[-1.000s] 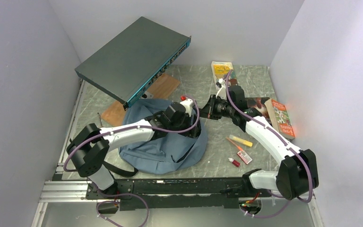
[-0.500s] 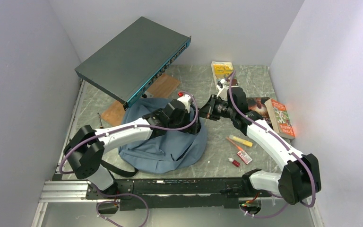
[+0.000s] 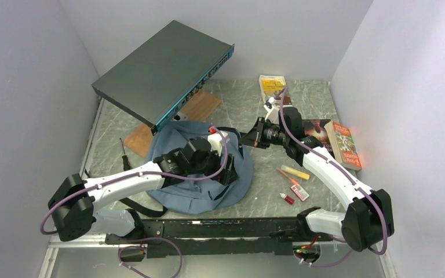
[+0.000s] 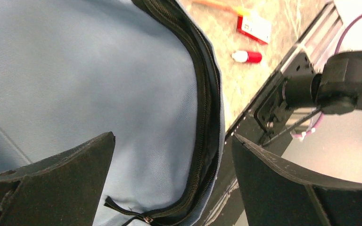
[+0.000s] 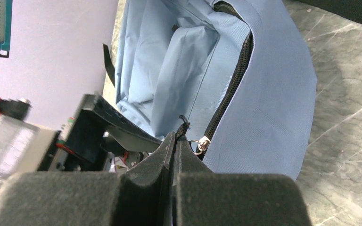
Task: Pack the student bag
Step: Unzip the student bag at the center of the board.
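**Backpack mid-frame, clutter all round it**

So the student bag (image 3: 205,197) is lying flat on the table in the centre of the overhead view. Its black zipper runs along the right-hand edge. The right gripper (image 5: 174,146) has its fingers pinched together on the zipper pull (image 5: 183,123), the little black cord tab, up at the bag's upper right side. The left gripper (image 4: 172,139) hangs over the blue fabric with its jaws spread wide and nothing between them. The left arm lies right across the bag, which hides a good chunk of it from above.

Stuff around it: a big dark grey metal box (image 3: 162,69) tilts across the upper left of the frame. Its low corner overhangs the bag's far edge, and a wooden board (image 3: 203,104) sits under it. Right of the bag, all near each other, are a yellow marker (image 3: 295,172), an orange pencil (image 3: 283,174), a red-and-white packet (image 3: 299,192) and a small red tube (image 3: 287,198). Further right, two books (image 3: 345,145) lie by the wall. A yellow packet (image 3: 271,86) sits at top centre, beyond the right arm.
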`<action>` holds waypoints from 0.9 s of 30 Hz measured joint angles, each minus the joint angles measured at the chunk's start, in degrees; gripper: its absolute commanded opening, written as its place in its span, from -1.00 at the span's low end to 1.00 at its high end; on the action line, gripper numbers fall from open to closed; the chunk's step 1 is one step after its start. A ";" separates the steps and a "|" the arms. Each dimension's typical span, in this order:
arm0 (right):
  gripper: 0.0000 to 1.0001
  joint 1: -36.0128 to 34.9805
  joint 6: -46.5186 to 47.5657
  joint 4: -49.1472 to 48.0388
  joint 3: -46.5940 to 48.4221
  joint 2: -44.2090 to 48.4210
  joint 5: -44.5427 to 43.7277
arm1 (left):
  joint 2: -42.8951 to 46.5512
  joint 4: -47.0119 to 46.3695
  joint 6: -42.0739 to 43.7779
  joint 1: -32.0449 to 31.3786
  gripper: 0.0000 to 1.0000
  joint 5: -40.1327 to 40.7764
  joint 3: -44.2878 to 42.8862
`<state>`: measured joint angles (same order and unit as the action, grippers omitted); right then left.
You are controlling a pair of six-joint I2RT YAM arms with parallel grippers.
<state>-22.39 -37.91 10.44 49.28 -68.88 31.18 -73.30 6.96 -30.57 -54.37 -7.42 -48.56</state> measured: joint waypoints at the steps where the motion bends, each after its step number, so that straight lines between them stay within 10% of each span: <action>1: -1.00 0.00 0.04 0.00 0.00 0.00 0.24 | -0.22 0.02 0.02 -0.68 0.99 -0.22 0.26; 4: -1.00 0.00 0.07 0.00 0.00 0.00 0.66 | -2.27 -0.24 -0.04 -2.91 0.85 -0.44 0.57; 10: -1.00 0.00 0.46 0.11 0.00 -0.02 0.42 | -6.58 -4.68 -1.42 -5.01 -0.94 -0.22 1.07; 27: -1.00 0.09 6.71 0.68 16.92 -25.55 -7.15 | -13.75 -11.41 3.19 -17.29 -1.00 14.82 3.65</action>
<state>-22.31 -31.20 11.11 66.19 -94.43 24.03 -87.05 -4.45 -27.38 -71.66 7.40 -44.91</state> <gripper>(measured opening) 0.007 0.036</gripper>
